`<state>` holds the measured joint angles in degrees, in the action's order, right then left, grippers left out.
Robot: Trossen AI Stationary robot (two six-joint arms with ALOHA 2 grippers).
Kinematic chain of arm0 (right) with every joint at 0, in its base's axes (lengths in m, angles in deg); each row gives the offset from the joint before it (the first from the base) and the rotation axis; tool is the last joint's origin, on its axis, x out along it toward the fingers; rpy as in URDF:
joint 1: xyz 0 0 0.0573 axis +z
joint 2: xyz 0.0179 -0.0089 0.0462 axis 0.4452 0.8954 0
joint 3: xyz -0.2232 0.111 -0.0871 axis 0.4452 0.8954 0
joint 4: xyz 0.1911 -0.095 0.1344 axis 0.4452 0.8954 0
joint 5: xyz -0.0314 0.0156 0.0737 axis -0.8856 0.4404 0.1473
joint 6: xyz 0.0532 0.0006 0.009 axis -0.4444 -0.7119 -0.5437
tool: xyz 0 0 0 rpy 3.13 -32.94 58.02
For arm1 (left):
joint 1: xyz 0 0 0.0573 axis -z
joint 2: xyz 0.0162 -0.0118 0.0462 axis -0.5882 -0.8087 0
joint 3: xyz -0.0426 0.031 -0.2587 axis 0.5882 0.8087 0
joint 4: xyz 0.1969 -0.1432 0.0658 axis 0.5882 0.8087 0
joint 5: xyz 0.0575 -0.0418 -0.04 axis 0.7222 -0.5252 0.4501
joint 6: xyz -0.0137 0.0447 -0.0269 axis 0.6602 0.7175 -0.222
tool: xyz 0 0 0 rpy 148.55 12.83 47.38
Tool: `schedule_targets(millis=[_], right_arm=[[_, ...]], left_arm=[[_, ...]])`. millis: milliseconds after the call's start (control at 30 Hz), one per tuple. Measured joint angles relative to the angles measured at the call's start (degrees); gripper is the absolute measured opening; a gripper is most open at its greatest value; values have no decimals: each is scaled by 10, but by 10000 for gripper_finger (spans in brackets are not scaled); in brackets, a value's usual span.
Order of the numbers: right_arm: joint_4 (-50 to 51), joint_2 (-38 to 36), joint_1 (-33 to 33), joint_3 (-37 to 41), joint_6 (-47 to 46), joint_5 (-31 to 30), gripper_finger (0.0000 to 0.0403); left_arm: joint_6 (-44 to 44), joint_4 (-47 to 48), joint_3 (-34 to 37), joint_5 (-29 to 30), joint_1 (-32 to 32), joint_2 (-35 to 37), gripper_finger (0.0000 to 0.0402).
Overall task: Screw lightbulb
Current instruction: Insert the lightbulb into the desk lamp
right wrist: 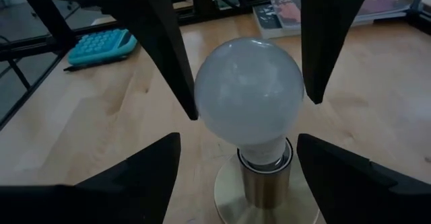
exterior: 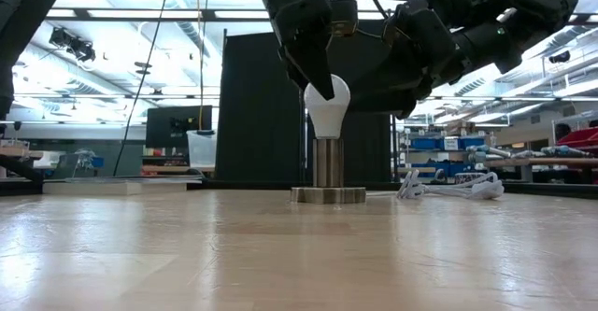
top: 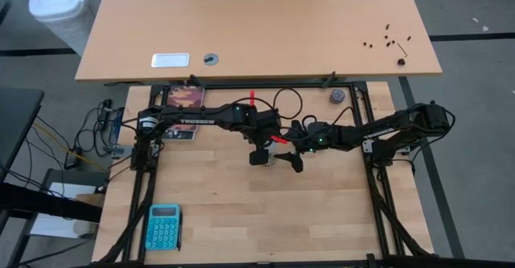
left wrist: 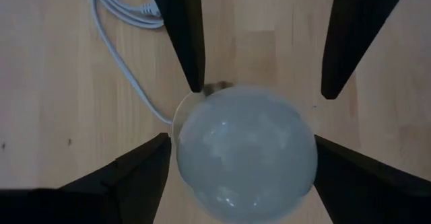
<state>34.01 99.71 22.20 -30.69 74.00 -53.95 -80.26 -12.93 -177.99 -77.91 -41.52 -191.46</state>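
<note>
A white pear-shaped lightbulb (exterior: 327,106) is seen standing upright in a brushed-metal cylindrical socket (exterior: 327,164) on a round base, on the pale wooden table (exterior: 299,255). The left gripper (left wrist: 262,93) is poised directly above it, pointing down along the bulb's vertical axis, its dark fingers spread to either side of the glass and apparently clear of it; nothing is held. The right gripper (right wrist: 249,109) is set just beside the bulb, facing it level from the side, fingers likewise spread and empty. The left is judged nearer and better aligned for twisting.
</note>
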Motion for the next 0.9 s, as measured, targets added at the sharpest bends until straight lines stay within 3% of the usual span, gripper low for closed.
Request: schedule_targets(millis=[567,900], right_arm=[[2,0,-9,0,-7,-1,307],[8,0,-9,-1,-13,-1,307]], left_arm=[[16,4,1,40,4,-29,333],[17,-17,1,26,4,-29,332]])
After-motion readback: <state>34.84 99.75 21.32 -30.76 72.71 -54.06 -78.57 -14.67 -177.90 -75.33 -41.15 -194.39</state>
